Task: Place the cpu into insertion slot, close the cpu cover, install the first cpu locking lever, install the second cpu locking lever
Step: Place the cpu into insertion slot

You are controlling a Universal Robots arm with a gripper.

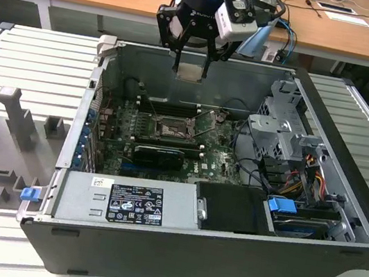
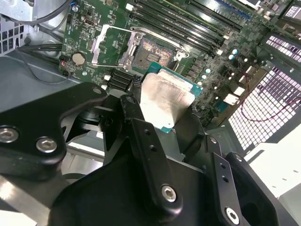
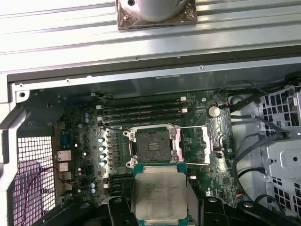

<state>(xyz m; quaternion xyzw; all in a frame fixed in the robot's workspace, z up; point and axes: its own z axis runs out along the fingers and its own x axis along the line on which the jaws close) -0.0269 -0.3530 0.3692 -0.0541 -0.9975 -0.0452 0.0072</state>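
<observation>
Holding cpu (image 3: 160, 197) clamped in gripper (image 1: 191, 66) | first wrist view: insertion slot (image 3: 151, 145) exposed, cpu cover (image 3: 206, 143) open

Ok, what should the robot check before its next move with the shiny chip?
1. The tool grips the cpu: ok.
2. The insertion slot is empty: ok.
3. The cpu cover is flipped open beside the slot: ok.
4. The cpu sits in the slot: not ok, it hangs above the computer case.
5. The cpu's corners match the slot: cannot tell.
</observation>
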